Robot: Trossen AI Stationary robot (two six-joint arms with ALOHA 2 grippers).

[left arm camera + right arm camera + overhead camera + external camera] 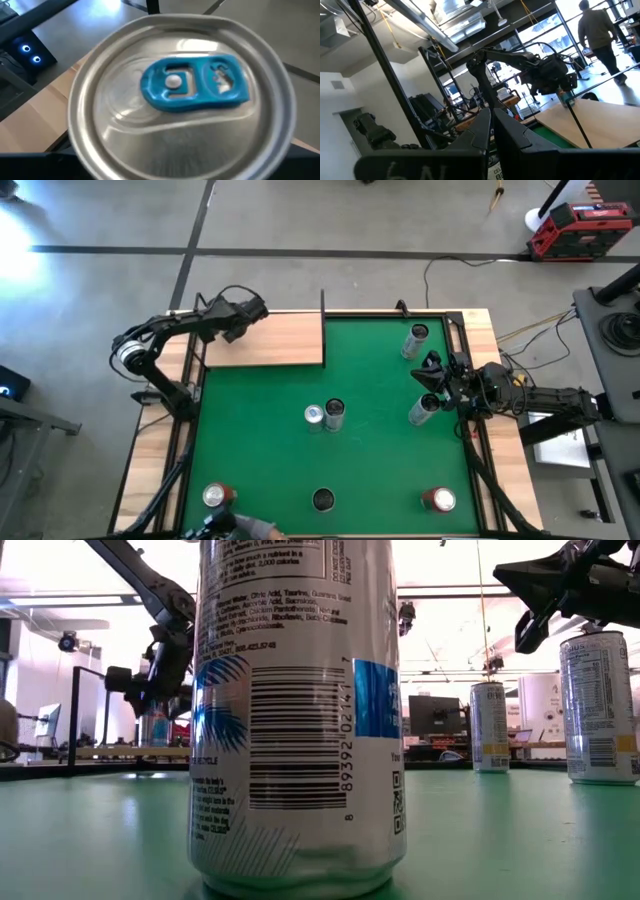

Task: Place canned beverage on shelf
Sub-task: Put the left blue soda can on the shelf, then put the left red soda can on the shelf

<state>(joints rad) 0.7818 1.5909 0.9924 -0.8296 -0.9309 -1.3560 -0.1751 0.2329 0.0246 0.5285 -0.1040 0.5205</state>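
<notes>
A silver can (177, 95) with a blue tab is clamped in the left gripper (243, 312) and held over the far left corner of the light-wood shelf (275, 342), above the board. The right gripper (432, 376), fingers pressed together on nothing, is poised at the green mat's (370, 370) right edge, just above an upright can (422, 411). Other cans (324, 415) are left standing about the mat.
</notes>
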